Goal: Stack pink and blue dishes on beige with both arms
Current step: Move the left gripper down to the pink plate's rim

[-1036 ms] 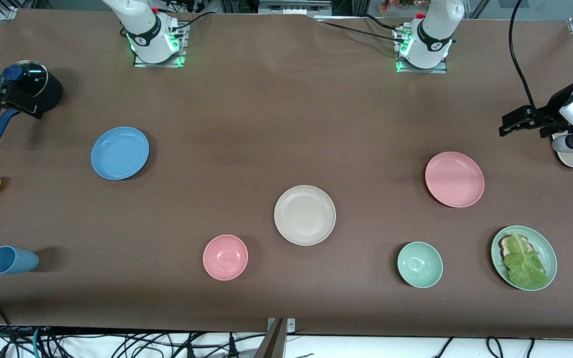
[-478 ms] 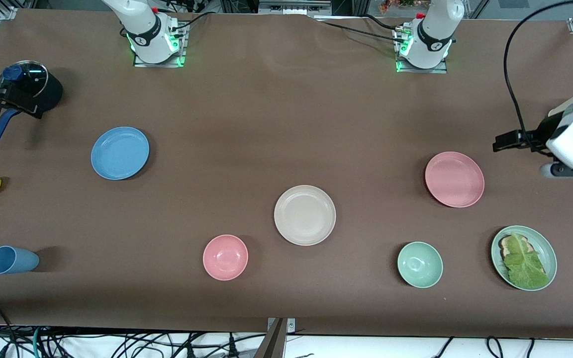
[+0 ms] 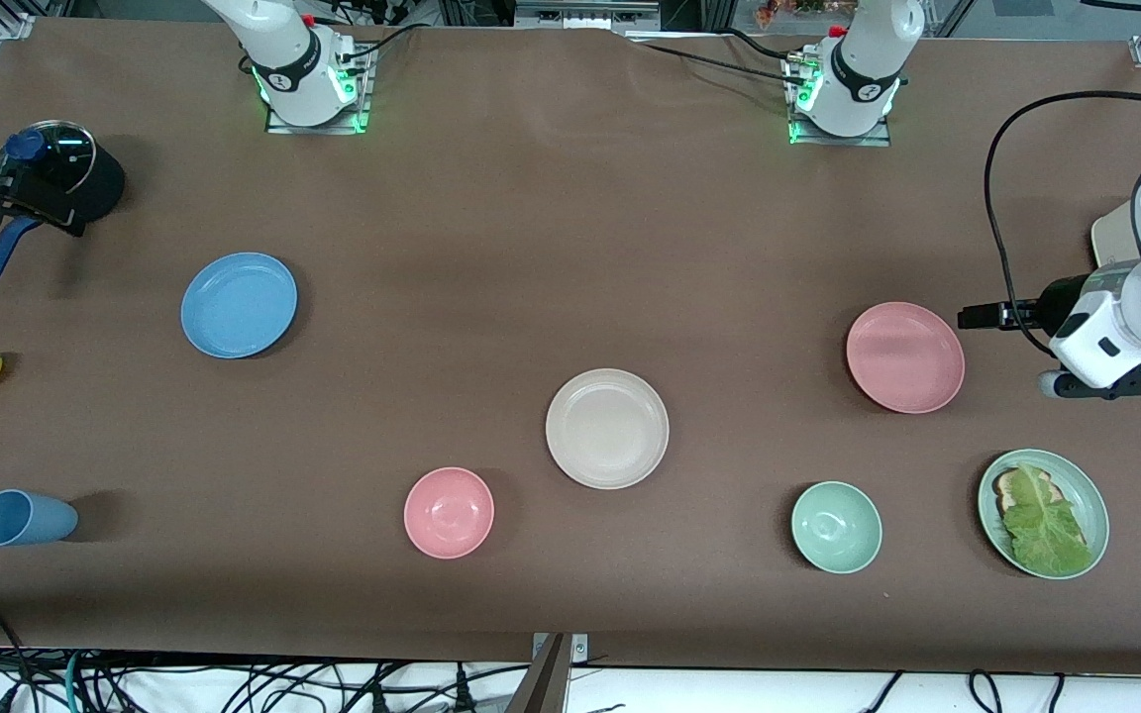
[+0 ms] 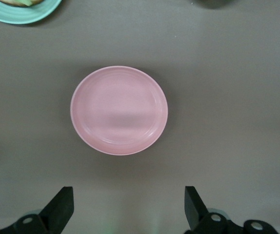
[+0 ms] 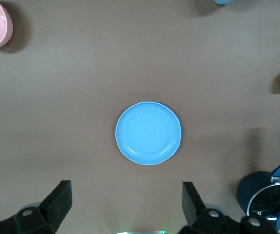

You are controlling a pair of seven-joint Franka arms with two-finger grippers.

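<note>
Three-plate lot, unstacked. Listing the pink plate [image 3: 904,356] as lying flat on the desk [image 3: 551,228] toward the left arm's end; the blue plate [image 3: 239,304] as lying flat toward the right arm's end; the beige plate [image 3: 607,428] as sitting between them, nearer the front camera, well apart from both and carrying nothing.

Logging the left gripper [image 4: 128,207] as hanging over bare desk just beside the pink plate, fingers [image 4: 62,207] spread wide and grasping nothing. Logging the right gripper [image 5: 125,204] as hovering over the desk near the dark pot [image 3: 75,178], well apart from the blue plate, fingers [image 5: 57,202] likewise released and empty.

Flagging risks, as judgement only:
- Sliding instead of lifting: shallow rims offering little to pinch, so closing on an edge at a poor angle likely pushing a plate across the desk.
- Tilting in transit: gripping by one edge, risking the plate swinging or slipping free.
- Colliding over the beige plate: both arms converging on one spot, needing turns rather than arriving together.
- Mistaking targets: pink bowl [image 3: 449,512] and blue cup [image 3: 24,518] sharing colours with the wanted plates.
- Landing off-centre: dropping from height, risking knocking the beige plate toward the green bowl [image 3: 836,527].
</note>
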